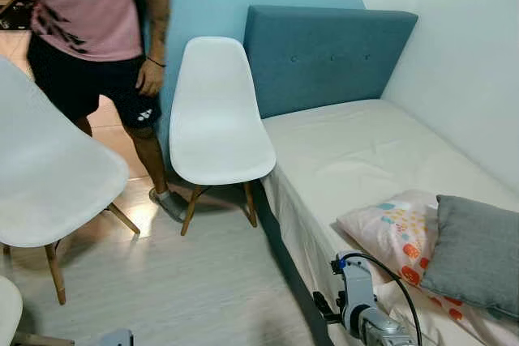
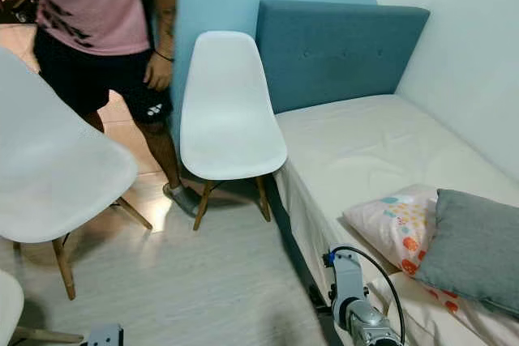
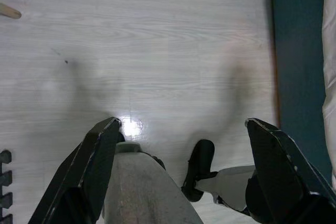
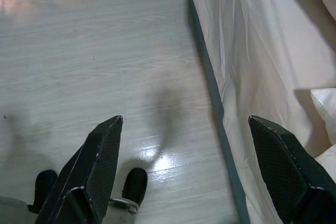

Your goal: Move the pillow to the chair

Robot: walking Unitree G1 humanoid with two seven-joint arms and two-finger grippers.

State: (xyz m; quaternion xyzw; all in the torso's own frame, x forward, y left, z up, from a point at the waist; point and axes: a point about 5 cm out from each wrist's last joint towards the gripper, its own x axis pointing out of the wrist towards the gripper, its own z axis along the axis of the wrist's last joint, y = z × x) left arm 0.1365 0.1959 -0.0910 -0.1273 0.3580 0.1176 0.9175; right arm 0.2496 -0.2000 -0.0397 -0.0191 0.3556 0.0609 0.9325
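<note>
A grey pillow [image 1: 478,253] lies on the bed at the right, resting partly on a white pillow with coloured spots [image 1: 396,231]. A white chair [image 1: 217,119] with wooden legs stands beside the bed's head end. My right arm [image 1: 361,305] hangs low by the bed's side; its gripper [image 4: 184,166] is open over the floor next to the bed sheet. My left gripper [image 3: 181,169] is open too, pointing down at the pale wood floor, with nothing between its fingers [image 3: 92,166].
A person in a pink shirt and black shorts [image 1: 105,30] stands left of the chair. A second white chair [image 1: 49,168] stands at the left. The bed [image 1: 357,151] has a blue headboard [image 1: 324,54] against the wall. My feet [image 3: 202,166] show on the floor.
</note>
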